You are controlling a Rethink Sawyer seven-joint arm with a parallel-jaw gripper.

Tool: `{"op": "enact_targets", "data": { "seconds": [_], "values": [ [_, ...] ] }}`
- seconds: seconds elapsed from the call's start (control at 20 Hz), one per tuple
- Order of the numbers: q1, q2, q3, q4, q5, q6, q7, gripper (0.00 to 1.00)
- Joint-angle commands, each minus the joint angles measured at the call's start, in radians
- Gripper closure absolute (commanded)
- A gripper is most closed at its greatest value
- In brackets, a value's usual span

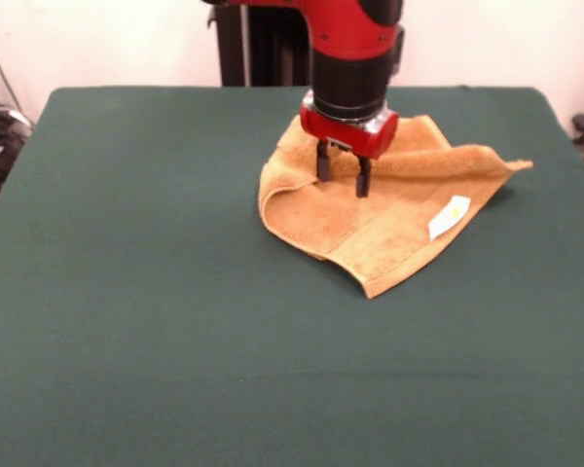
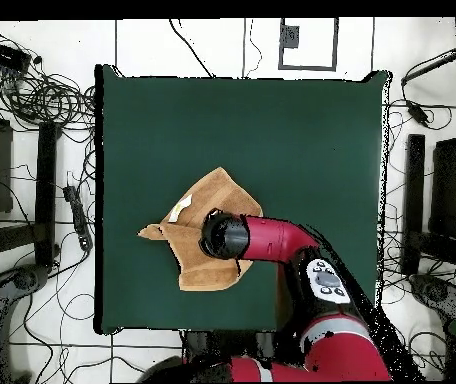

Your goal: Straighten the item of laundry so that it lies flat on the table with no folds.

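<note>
Green table (image 1: 156, 321) is carrying one towel (image 1: 389, 229), lying rumpled and folded toward its far side, white label (image 1: 449, 216) showing. One gripper (image 1: 343, 173) is standing over the towel, fingers spread, tips apparently touching cloth.

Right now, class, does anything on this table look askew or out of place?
Yes. The orange-tan towel is crumpled, not flat: its edge farthest from the front camera folds over, and one corner juts out sideways. The white label shows on top. The open gripper stands over its middle. The green table shows nothing else odd.
</note>
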Motion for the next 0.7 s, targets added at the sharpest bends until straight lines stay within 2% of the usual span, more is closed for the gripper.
{"op": "enact_targets", "data": {
  "seconds": [0.05, 0.2, 0.3, 0.7],
  "values": [
    [-0.012, -0.057, 0.020, 0.109, 0.079, 0.086, 0.139, 0.00],
    [-0.008, -0.140, 0.008, 0.135, 0.086, 0.169, 0.120, 0.00],
    [-0.004, -0.164, 0.006, 0.145, 0.091, 0.193, 0.121, 0.00],
    [0.021, -0.012, 0.004, 0.091, 0.100, 0.030, 0.169, 0.00]
  ]
}}
